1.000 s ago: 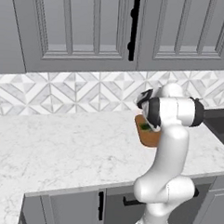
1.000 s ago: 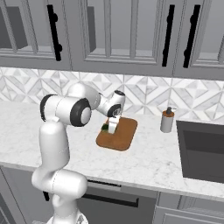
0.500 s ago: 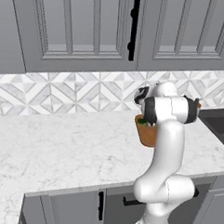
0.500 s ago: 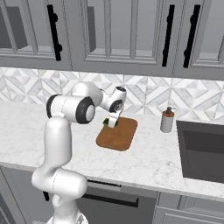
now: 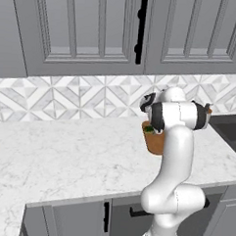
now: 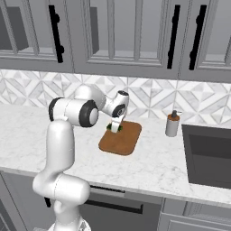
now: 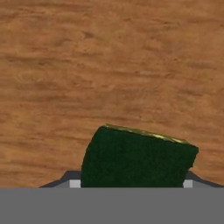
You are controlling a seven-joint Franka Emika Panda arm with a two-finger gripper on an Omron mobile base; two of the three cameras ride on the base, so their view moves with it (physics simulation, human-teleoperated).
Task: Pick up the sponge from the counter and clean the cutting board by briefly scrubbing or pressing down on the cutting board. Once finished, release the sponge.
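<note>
The reddish-brown cutting board [image 6: 122,140] lies on the white marble counter [image 6: 149,169] near the backsplash. My gripper [image 6: 115,128] points down at the board's back left part, shut on the sponge [image 6: 109,127]. In the hand view the dark green sponge [image 7: 135,159], with a thin yellow edge along its top, sits between the fingertips just above the wood grain of the cutting board [image 7: 109,65]. Whether it touches the wood I cannot tell. From the left base the arm hides most of the cutting board [image 5: 153,140]; a bit of the green sponge [image 5: 148,128] shows at its rim.
A soap dispenser [image 6: 172,124] stands on the counter to the right of the board, and a dark sink [image 6: 210,155] lies beyond it. Patterned tiles and grey wall cabinets rise behind. Bare counter [image 5: 64,151] stretches to the left.
The arm's elbow has swung and the hand, still holding the sponge, rose slightly and has come back down over the board's back left part.
</note>
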